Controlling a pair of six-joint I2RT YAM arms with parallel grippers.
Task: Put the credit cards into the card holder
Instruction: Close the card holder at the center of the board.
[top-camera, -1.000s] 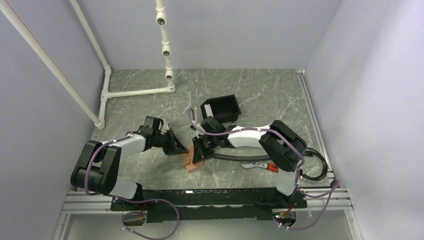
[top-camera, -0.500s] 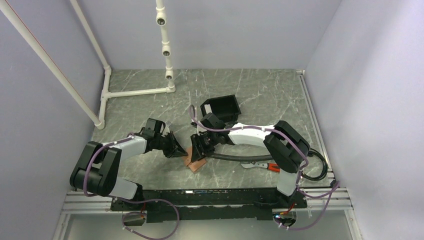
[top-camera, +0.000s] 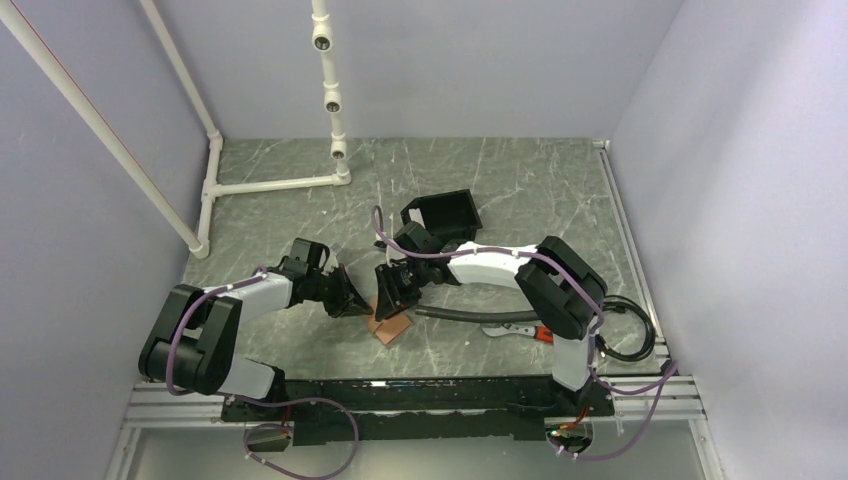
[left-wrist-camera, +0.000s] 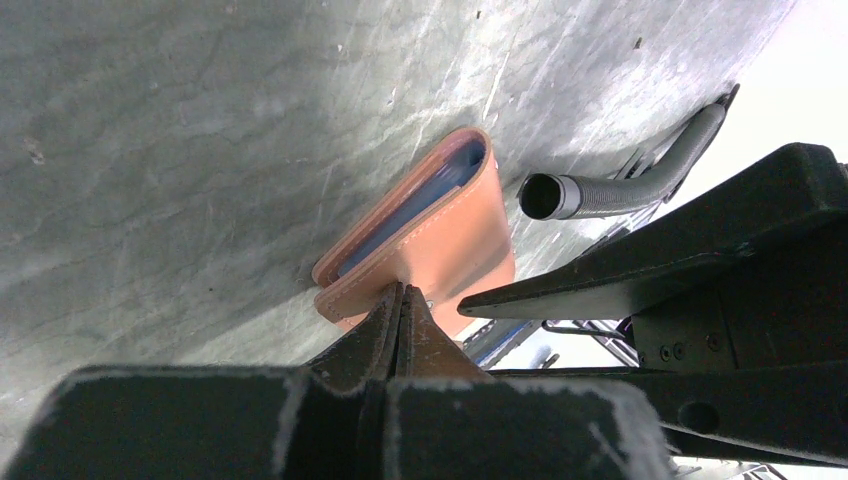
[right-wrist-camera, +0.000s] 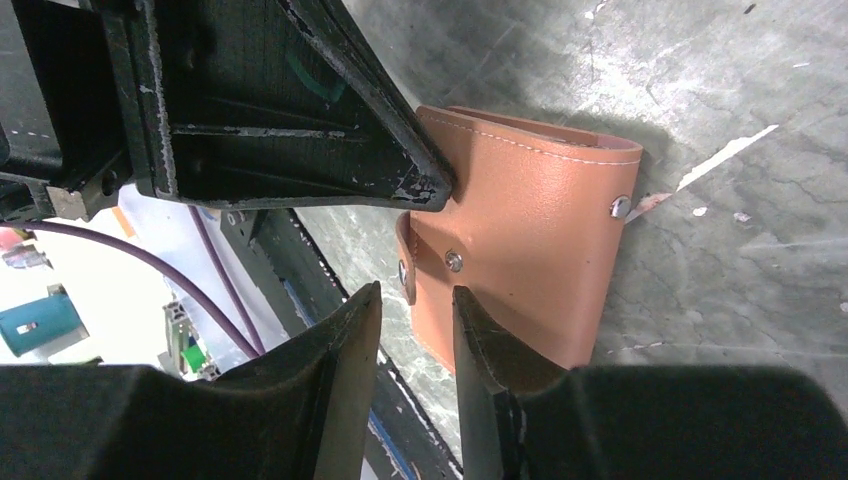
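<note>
The tan leather card holder (top-camera: 389, 324) lies folded shut on the table between my two grippers. In the left wrist view the card holder (left-wrist-camera: 455, 245) shows blue credit cards (left-wrist-camera: 415, 207) tucked in its fold. My left gripper (left-wrist-camera: 400, 293) is shut, its tip pressed against the holder's near edge; it also shows in the top view (top-camera: 360, 300). My right gripper (right-wrist-camera: 416, 296) is open by a narrow gap, just above the holder's snap-strap edge (right-wrist-camera: 405, 268). It holds nothing. In the top view my right gripper (top-camera: 390, 292) hangs over the holder's far side.
A black plastic box (top-camera: 441, 214) stands behind the right arm. A black hose (top-camera: 470, 315) and a red-handled tool (top-camera: 530, 332) lie to the right of the holder. A white pipe frame (top-camera: 270, 185) stands at the back left.
My right gripper has moved a little left and farther back over the card holder. The left gripper's tip stays against the holder, which has shifted slightly.
</note>
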